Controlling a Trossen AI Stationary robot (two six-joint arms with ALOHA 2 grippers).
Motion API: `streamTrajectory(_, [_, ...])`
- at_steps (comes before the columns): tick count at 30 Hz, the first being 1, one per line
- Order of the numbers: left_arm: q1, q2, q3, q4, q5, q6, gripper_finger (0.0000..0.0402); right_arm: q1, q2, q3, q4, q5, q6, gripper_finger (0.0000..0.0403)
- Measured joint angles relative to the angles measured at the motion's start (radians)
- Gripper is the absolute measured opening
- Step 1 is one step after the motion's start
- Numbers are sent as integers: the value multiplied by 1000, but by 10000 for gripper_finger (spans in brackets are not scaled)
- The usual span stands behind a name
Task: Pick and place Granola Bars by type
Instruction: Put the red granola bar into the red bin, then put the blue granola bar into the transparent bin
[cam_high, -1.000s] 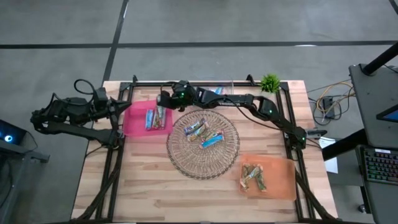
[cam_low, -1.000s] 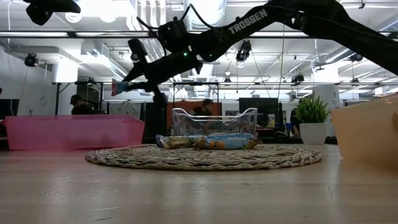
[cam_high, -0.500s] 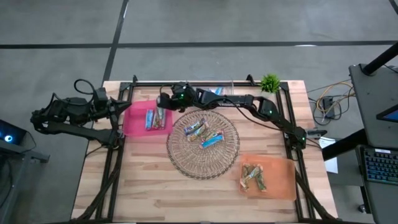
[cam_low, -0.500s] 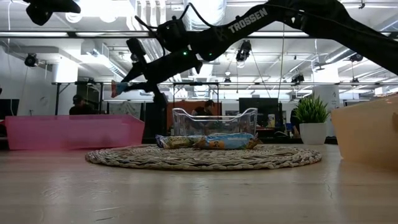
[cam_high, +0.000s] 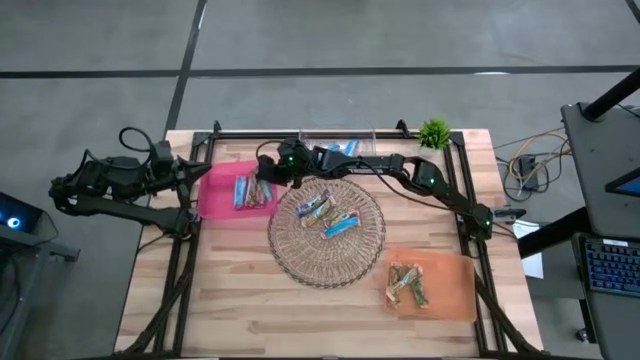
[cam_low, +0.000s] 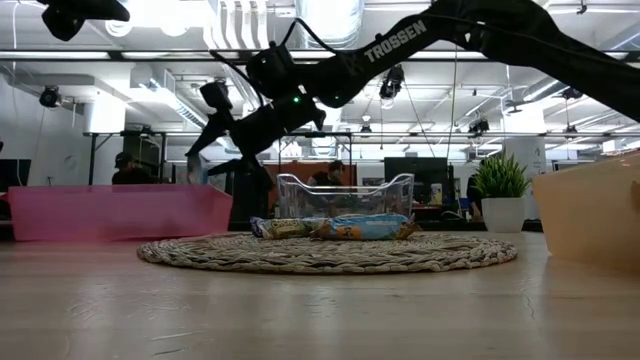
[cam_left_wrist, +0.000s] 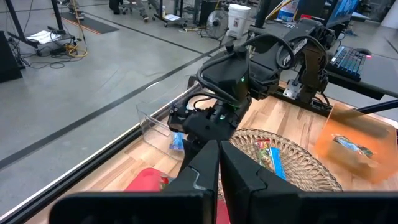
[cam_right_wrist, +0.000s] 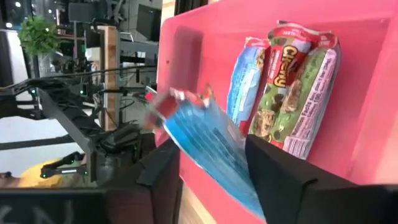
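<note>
My right gripper hangs over the pink bin at the table's far left, its fingers standing apart. A bright blue granola bar slants between them; in the low view the blue bar points steeply down just above the bin's rim. Two multicoloured bars lie flat on the bin's floor. More bars lie on the round wicker tray. Brownish-green bars lie in the orange bin. My left gripper is shut on nothing, drawn back at the table's left edge. My right gripper has the blue bar's middle between its parted fingers, which slant down from the table's right. The bar is blurred and tipped, one end down over the pink bin. I cannot tell whether either finger touches it.
A clear plastic bin stands at the far edge behind the wicker tray, and a small green plant at the far right corner. Black frame rails run along the table's sides. Bare wood lies toward the near edge.
My right gripper has sunk a little toward the pink bin and its fingers have opened. The blue bar, held nearly level before, has tipped so that one end points down toward the bin.
</note>
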Motion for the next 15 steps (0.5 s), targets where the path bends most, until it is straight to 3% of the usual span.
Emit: streamTrajectory(15, [0,0,0,0,0,0,0,1,0,5,16,-42,-47,223])
